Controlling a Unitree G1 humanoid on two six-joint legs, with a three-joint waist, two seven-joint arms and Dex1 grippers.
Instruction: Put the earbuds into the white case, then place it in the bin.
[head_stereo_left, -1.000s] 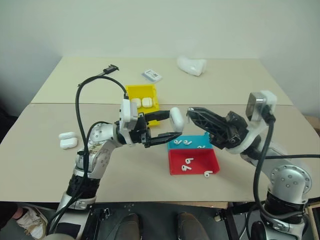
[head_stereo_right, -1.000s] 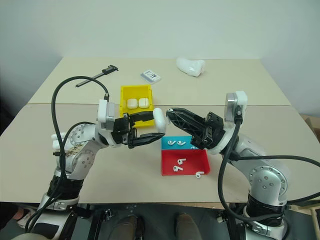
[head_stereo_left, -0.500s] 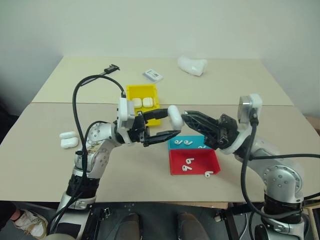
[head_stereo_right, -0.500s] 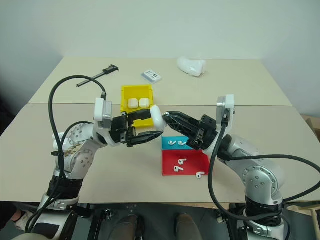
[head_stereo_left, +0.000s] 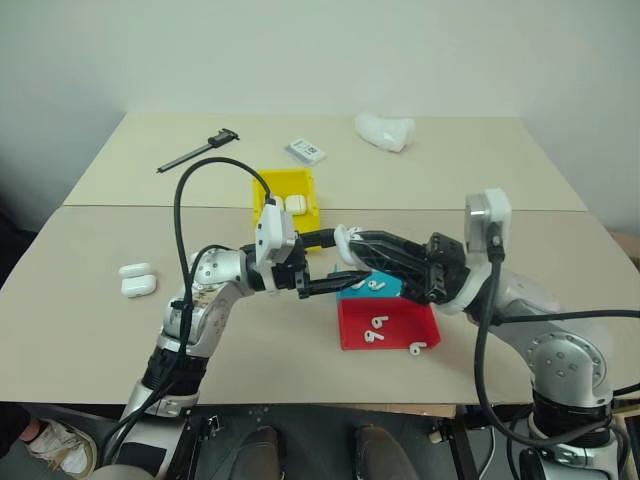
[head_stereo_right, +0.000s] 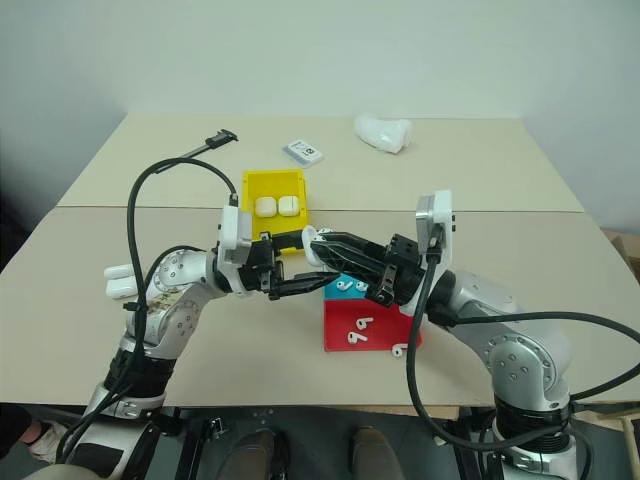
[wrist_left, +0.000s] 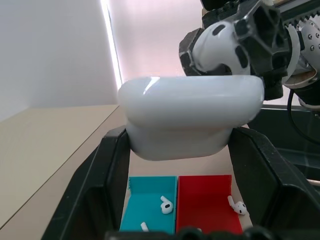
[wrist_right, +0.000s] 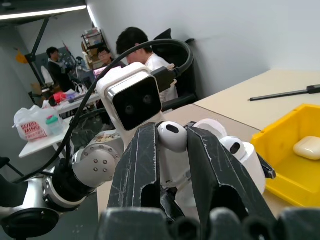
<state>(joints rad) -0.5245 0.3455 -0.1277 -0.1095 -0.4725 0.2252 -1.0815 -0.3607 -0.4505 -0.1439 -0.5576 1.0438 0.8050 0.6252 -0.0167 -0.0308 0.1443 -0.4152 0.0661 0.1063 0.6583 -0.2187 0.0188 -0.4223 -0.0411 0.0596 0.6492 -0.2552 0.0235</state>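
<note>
Left eye view is showing the two arms meeting above the table (head_stereo_left: 90, 300), just over the blue tray (head_stereo_left: 385, 288) and the red tray (head_stereo_left: 390, 325): the left gripper (head_stereo_left: 335, 262) is clamping the white case (head_stereo_left: 343, 237) between its two black fingers, and the right gripper (head_stereo_left: 352, 250) is reaching in level from the other side. Right eye view is giving the same meeting, with the bin (head_stereo_right: 273, 206) sitting just behind it, already holding two closed cases, and loose earbuds (head_stereo_right: 357, 330) lying in the trays below. Left wrist view is looking along the left fingers (wrist_left: 107, 185), which are spread wide and pressing on both sides of the case body, lid open above, while one earbud is being brought to the opening by the right gripper. Right wrist view is showing the right fingers (wrist_right: 140, 165) pinching that earbud by its head, with another earbud already seated in the case beside it. As I see it, the danger is lying in the alignment: if the stem is meeting the socket rim off-centre or tilted, the push could be twisting the case in its grip or flicking the bud loose, and it would be dropping toward the trays or rolling off the table. Letting go before it is seating fully would be doing the same.
</note>
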